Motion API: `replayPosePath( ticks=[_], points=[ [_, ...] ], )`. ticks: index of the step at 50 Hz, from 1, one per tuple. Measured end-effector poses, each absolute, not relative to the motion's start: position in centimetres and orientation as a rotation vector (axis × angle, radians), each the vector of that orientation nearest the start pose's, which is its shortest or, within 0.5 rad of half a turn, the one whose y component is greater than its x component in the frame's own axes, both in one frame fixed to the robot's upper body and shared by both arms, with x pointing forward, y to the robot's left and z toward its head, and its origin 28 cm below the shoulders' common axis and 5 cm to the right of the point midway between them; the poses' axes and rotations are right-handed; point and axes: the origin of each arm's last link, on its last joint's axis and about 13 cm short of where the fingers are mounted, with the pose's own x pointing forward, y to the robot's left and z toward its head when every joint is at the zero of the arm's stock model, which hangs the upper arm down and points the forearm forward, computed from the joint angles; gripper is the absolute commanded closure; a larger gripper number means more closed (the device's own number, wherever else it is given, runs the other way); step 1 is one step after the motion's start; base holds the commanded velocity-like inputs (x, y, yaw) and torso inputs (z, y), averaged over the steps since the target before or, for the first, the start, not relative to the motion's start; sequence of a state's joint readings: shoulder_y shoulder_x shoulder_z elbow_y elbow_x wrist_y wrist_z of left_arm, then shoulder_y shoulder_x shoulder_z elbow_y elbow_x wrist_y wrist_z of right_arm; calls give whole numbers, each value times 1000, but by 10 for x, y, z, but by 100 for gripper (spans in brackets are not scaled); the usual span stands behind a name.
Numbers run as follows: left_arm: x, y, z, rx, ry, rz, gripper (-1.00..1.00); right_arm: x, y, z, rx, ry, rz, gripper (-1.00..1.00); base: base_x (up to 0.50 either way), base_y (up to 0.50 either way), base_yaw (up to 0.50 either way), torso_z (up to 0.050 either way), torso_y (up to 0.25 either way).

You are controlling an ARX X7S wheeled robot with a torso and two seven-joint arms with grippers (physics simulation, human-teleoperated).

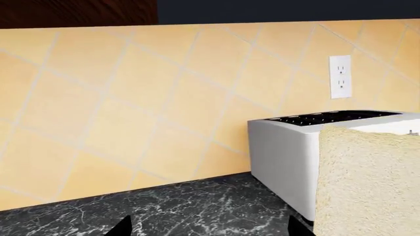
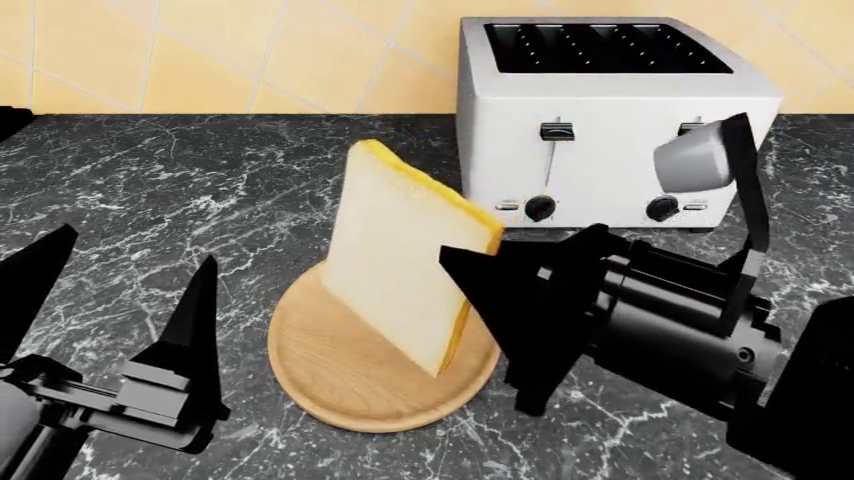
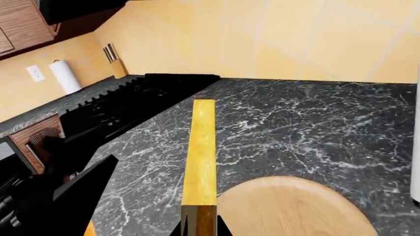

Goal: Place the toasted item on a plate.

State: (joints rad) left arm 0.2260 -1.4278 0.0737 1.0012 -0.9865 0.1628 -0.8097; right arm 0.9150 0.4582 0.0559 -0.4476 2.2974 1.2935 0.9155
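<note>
The right gripper (image 2: 487, 300) reaches in low from the right, jaws closed on the edge of the bread slice (image 2: 400, 265), which stands nearly upright between them. The left gripper (image 2: 114, 300) hovers with its black fingers (image 2: 194, 320) spread apart, nothing between them.

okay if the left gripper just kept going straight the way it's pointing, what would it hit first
Probably the tiled backsplash. The left gripper is open and empty, and its wrist view looks across bare counter to that wall; the toaster and bread slice sit off to one side.

Black marble counter (image 2: 200, 180) carries the plate (image 2: 334, 375) and toaster (image 2: 601, 130).
</note>
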Motion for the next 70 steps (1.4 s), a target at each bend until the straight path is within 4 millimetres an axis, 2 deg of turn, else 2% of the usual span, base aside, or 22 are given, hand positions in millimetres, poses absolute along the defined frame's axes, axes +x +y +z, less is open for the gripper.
replayPosePath(
  ticks=[34, 35, 49, 70],
  points=[
    [124, 264, 219, 58, -265, -212, -100, 198, -106, 267, 275, 316, 920, 100, 0, 0, 0, 0, 0],
    [124, 264, 219, 57, -265, -212, -100, 199, -105, 266, 272, 318, 918, -100, 0, 0, 0, 0, 0],
    [124, 263, 218, 54, -261, -214, -100, 204, -102, 264, 196, 279, 891, -100, 0, 0, 0, 0, 0],
    [125, 262, 211, 47, -250, -222, -100, 201, -103, 285, 169, 107, 917, -100, 0, 0, 0, 0, 0]
  ],
)
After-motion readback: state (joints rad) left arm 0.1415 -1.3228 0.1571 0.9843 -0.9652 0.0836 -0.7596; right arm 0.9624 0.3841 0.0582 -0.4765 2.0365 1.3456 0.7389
